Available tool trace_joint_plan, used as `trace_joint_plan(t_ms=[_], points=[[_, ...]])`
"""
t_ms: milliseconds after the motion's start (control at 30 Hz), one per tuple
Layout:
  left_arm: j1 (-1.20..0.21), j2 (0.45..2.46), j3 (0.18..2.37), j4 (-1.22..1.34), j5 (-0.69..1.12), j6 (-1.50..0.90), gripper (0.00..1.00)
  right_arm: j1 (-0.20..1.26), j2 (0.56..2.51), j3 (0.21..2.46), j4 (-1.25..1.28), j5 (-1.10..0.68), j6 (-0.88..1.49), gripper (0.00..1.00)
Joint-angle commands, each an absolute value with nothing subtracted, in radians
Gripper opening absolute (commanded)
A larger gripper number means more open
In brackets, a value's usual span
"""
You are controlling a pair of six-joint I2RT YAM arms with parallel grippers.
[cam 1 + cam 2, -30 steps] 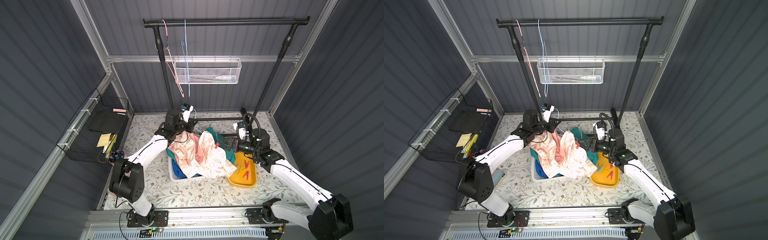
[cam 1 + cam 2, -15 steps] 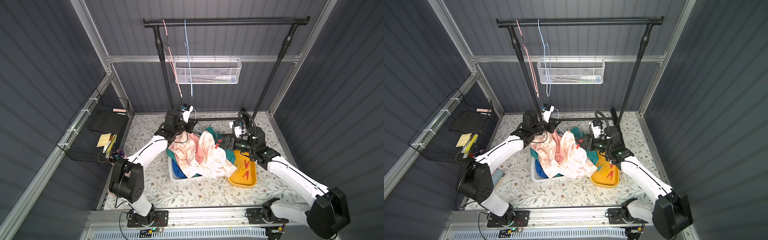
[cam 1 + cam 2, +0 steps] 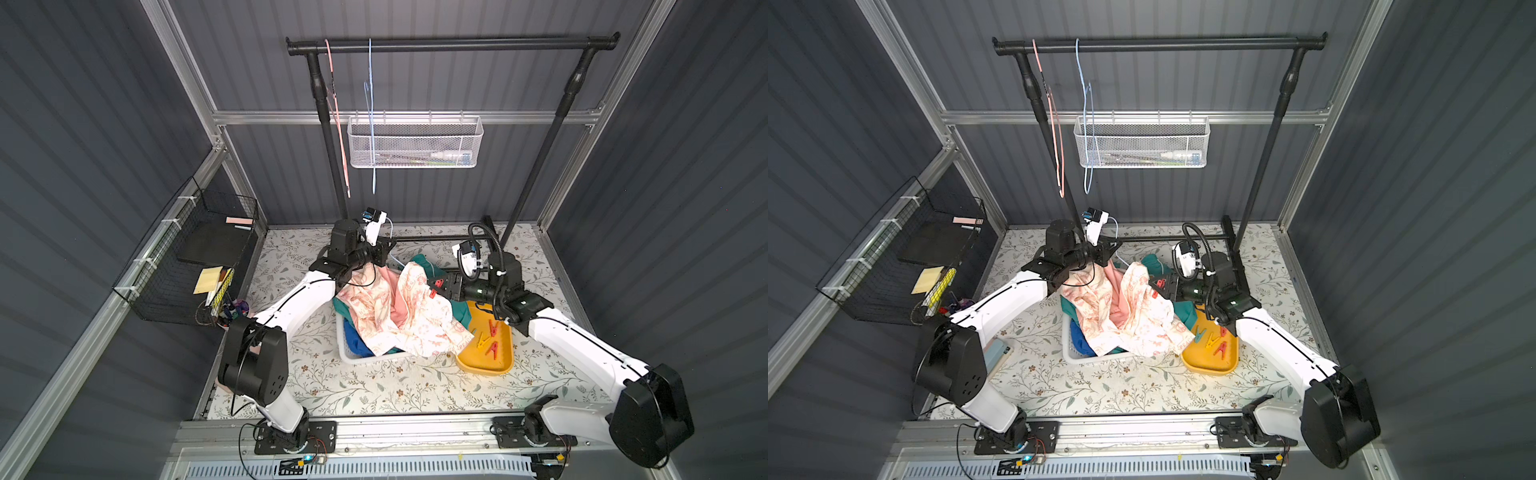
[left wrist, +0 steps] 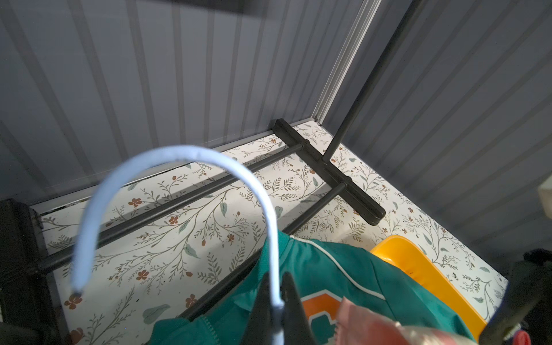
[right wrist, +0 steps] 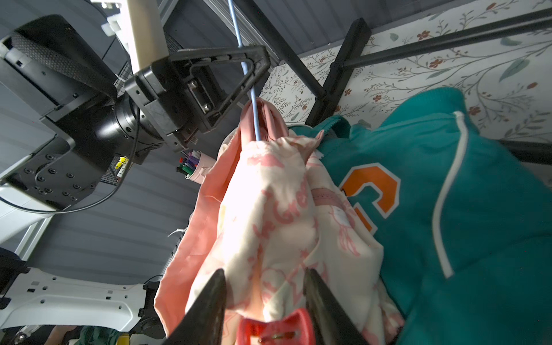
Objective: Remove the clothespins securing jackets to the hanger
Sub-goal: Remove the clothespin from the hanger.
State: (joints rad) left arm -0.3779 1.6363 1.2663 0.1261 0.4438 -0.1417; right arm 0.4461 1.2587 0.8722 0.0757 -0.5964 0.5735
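Swinging left from above the yellow plastic tray, the right tool now sits against the right edge of the cream jacket with pink floral print. Its jaws are narrower than before and straddle a red clothespin clipped to that cloth. One finger touches the clothespin, but I cannot tell whether it is clamped. Cream fabric bulges between the jaws.

The left tool has not shifted and is closed on the neck of the pale blue wire hanger. The teal jacket with an orange letter patch lies just beyond the cream jacket, and both are heaped over a white plastic basket on the floral tabletop. Loose clothespins lie in the tray on the right.
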Motion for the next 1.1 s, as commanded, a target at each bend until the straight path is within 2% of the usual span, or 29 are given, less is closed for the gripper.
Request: trace_joint_plan(t_ms=[0,200,433,800,900,1067], points=[[-0.382,1.621,1.249,0.115,0.471,-0.14,0.0,0.451,1.261,0.899,0.061,-0.586,0.569,0.39],[-0.382,1.622,1.243,0.116,0.473,-0.139,0.0,0.452,1.261,0.903,0.062,-0.587,0.57,0.29],[-0.382,1.626,1.235,0.121,0.478,-0.14,0.0,0.453,1.262,0.922,0.043,-0.586,0.561,0.09],[-0.381,1.625,1.221,0.137,0.492,-0.142,0.0,0.448,1.233,0.942,0.039,-0.507,0.566,0.01],[-0.382,1.621,1.216,0.141,0.494,-0.143,0.0,0.439,1.221,0.937,0.036,-0.444,0.567,0.01],[-0.382,1.617,1.21,0.144,0.497,-0.142,0.0,0.41,1.062,0.858,0.006,-0.132,0.592,0.0]])
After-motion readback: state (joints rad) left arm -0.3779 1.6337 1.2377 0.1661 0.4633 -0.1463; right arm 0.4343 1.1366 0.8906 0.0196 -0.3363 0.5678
